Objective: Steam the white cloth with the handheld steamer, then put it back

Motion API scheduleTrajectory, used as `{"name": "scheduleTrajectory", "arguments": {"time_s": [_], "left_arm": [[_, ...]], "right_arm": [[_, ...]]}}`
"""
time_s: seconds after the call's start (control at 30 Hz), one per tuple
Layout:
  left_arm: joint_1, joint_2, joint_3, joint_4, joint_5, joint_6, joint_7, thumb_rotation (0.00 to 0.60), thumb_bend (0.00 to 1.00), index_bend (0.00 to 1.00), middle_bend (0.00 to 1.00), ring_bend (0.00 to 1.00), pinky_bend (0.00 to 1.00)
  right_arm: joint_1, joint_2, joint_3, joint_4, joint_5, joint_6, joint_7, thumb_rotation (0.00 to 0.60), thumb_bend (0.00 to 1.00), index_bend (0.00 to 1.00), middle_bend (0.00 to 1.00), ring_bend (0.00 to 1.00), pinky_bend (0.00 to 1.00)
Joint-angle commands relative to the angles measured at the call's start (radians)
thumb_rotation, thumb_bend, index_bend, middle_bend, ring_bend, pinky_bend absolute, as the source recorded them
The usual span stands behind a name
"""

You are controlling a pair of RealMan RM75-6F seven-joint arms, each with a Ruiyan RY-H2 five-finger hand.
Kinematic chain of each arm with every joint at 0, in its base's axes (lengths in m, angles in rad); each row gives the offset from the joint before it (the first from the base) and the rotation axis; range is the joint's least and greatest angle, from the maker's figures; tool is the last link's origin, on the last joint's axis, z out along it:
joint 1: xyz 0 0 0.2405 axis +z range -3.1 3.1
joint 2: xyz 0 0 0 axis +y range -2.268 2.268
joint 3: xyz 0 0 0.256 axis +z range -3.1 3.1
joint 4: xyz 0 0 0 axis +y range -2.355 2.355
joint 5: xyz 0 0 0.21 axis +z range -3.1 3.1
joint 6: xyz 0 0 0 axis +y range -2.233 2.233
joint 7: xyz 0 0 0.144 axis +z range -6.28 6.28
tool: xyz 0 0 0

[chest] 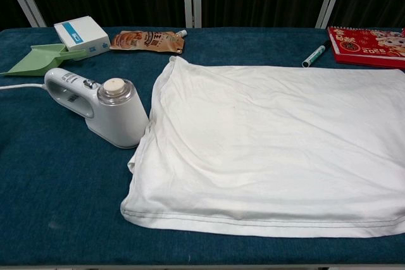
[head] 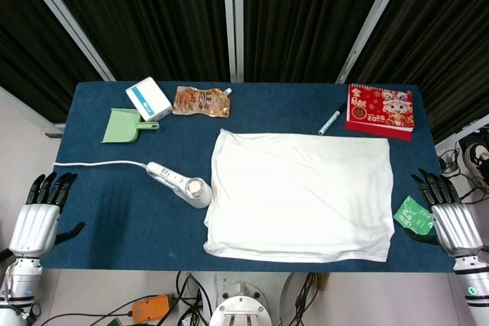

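A white folded cotton cloth (head: 300,195) lies flat across the middle of the table covered in dark blue fabric (head: 114,211), its hemmed edge toward six o'clock. At the cloth's nine o'clock, just beside its edge and seemingly touching it in the chest view, rests the white plastic handheld steamer (head: 182,184), standing upright with its round cap on top and its handle pointing to ten o'clock; a white power cord (head: 95,163) runs from the handle off toward nine o'clock.

The left hand (head: 40,211) hangs at the table's eight o'clock edge, well apart from the steamer, fingers extended and spread, holding nothing. The right hand (head: 449,211) sits at the four o'clock edge, fingers likewise straight and apart, empty; a small green crumpled packet (head: 413,214) lies just beside it.

Along the twelve o'clock edge stand a pale green plastic dustpan (head: 124,126), a white and blue cardboard box (head: 148,98), an orange printed foil pouch (head: 200,101), a white and green marker pen (head: 330,121) and a red desk calendar marked 2025 (head: 380,109).
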Motion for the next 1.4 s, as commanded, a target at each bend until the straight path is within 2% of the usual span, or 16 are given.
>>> {"name": "scheduleTrajectory", "arguments": {"time_s": [0.03, 0.23, 0.4, 0.57, 0.7, 0.8, 1.0, 1.17, 1.4], "left_arm": [[-0.008, 0.002, -0.006, -0.01, -0.003, -0.012, 0.011, 0.6, 0.1, 0.09, 0.11, 0.03, 0.0], [-0.045, 0.016, -0.025, -0.04, 0.007, -0.048, 0.043, 0.6, 0.1, 0.1, 0.12, 0.03, 0.0], [-0.138, 0.042, -0.063, -0.085, 0.037, -0.139, 0.1, 0.6, 0.1, 0.13, 0.14, 0.05, 0.0], [-0.283, 0.063, -0.119, -0.143, -0.004, -0.336, 0.218, 0.6, 0.1, 0.14, 0.14, 0.05, 0.0], [-0.404, 0.056, -0.164, -0.156, -0.105, -0.515, 0.302, 0.6, 0.1, 0.14, 0.16, 0.06, 0.0], [-0.468, 0.047, -0.18, -0.17, -0.204, -0.607, 0.399, 0.6, 0.1, 0.14, 0.16, 0.06, 0.0], [-0.553, 0.011, -0.172, -0.204, -0.381, -0.675, 0.565, 0.6, 0.1, 0.18, 0.2, 0.1, 0.0], [-0.612, -0.024, -0.142, -0.213, -0.481, -0.668, 0.698, 0.6, 0.1, 0.25, 0.27, 0.16, 0.0], [-0.686, -0.063, -0.105, -0.2, -0.613, -0.676, 0.78, 0.6, 0.1, 0.3, 0.32, 0.2, 0.0]], "right_arm": [[0.004, 0.0, 0.001, 0.001, 0.005, -0.01, -0.001, 0.6, 0.05, 0.0, 0.01, 0.0, 0.06], [0.016, -0.004, -0.005, 0.006, 0.01, -0.041, 0.001, 0.6, 0.05, 0.0, 0.01, 0.0, 0.06], [0.029, -0.01, -0.002, 0.007, 0.006, -0.055, 0.001, 0.6, 0.05, 0.0, 0.01, 0.0, 0.06], [0.038, -0.01, -0.001, 0.0, 0.004, -0.064, -0.008, 0.6, 0.05, 0.0, 0.01, 0.0, 0.06], [0.039, -0.011, -0.002, -0.002, 0.015, -0.073, -0.009, 0.6, 0.05, 0.0, 0.01, 0.0, 0.06], [0.04, -0.015, -0.009, 0.002, 0.019, -0.088, -0.01, 0.6, 0.05, 0.0, 0.01, 0.0, 0.06], [0.063, -0.033, -0.047, 0.021, 0.017, -0.179, -0.012, 0.6, 0.05, 0.0, 0.02, 0.0, 0.06], [0.065, -0.046, -0.044, 0.037, 0.017, -0.173, 0.005, 0.6, 0.06, 0.0, 0.02, 0.0, 0.06], [0.07, -0.052, -0.046, 0.048, 0.026, -0.188, 0.014, 0.6, 0.05, 0.0, 0.02, 0.0, 0.06]]}}
